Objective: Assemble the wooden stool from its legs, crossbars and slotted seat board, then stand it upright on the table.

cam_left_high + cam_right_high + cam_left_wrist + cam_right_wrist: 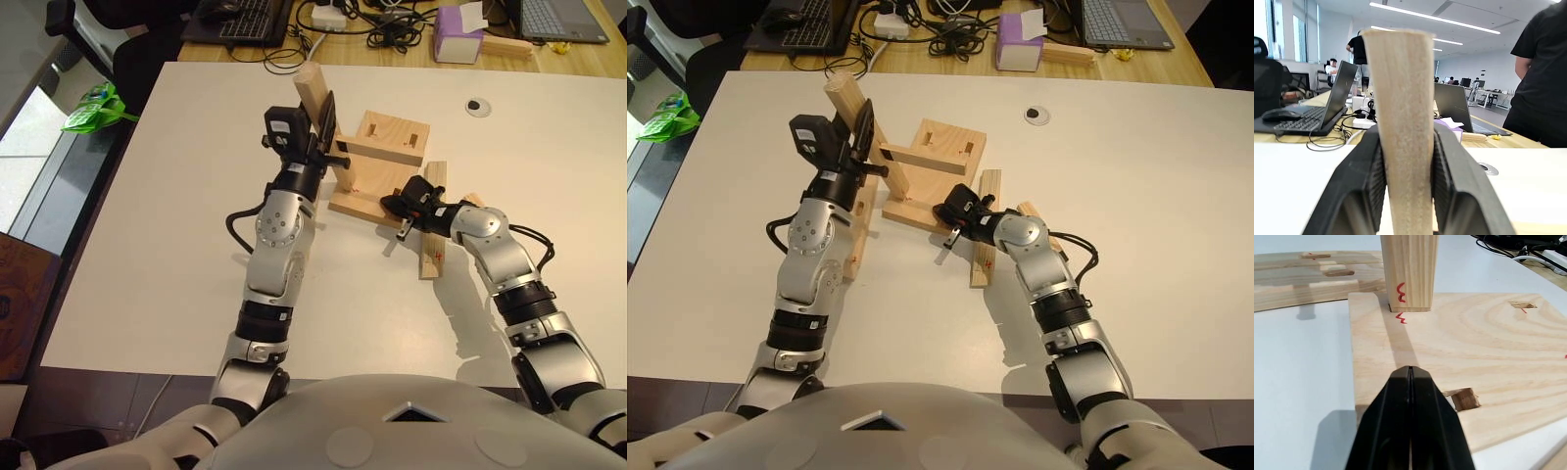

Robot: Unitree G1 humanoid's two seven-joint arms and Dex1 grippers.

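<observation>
Left gripper (326,132) pinches upright stool leg (315,90) standing at seat board (1474,342) corner, toward table's (147,245) far edge. Right gripper (1409,377) is pressed together, empty, over the board.

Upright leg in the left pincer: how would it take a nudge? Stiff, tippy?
Probably stiff: the leg is solid, square-cut wood. Likely tippy: tall, narrow, only its foot seated at the seat board corner. The left pincer clamps flat faces, so slip seems unlikely.
</observation>
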